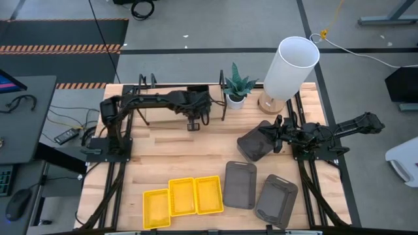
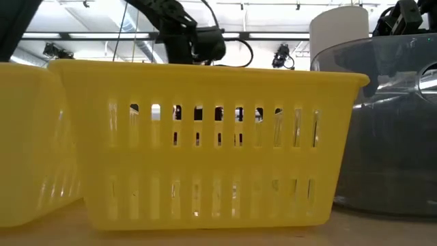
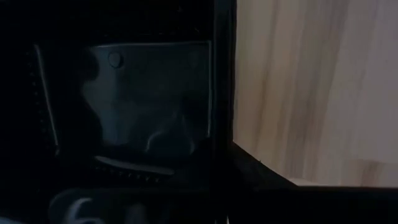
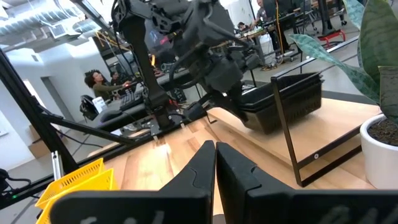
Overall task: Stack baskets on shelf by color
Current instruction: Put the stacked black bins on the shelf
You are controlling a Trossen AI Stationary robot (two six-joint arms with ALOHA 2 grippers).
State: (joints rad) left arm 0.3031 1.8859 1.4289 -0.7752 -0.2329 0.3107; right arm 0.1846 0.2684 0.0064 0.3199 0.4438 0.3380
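Observation:
Three yellow baskets (image 1: 183, 199) stand side by side near the table's near edge. Two dark grey baskets (image 1: 240, 184) (image 1: 277, 199) lie to their right. My right gripper (image 1: 277, 134) is shut and empty above a third grey basket (image 1: 255, 143), which is turned at an angle. Black baskets (image 4: 286, 102) sit stacked on the shelf (image 4: 329, 134) at the far side. My left gripper (image 1: 194, 123) hangs right over them, and its wrist view looks down into a black basket (image 3: 143, 99). The contact there is hidden. My right gripper hovers over the grey basket's right-hand end (image 1: 269, 136); its fingers (image 4: 233, 171) come level from the table's right side. The basket lies flat on the table. The gripper hides part of it.
A white plant pot with a green plant (image 1: 236, 88) and a tall white cylinder lamp (image 1: 290, 65) stand at the far right, beside the shelf's end rail (image 1: 223, 104). Bare wooden table (image 1: 183, 153) lies between the shelf and the yellow baskets. People (image 4: 99, 84) sit beyond the table.

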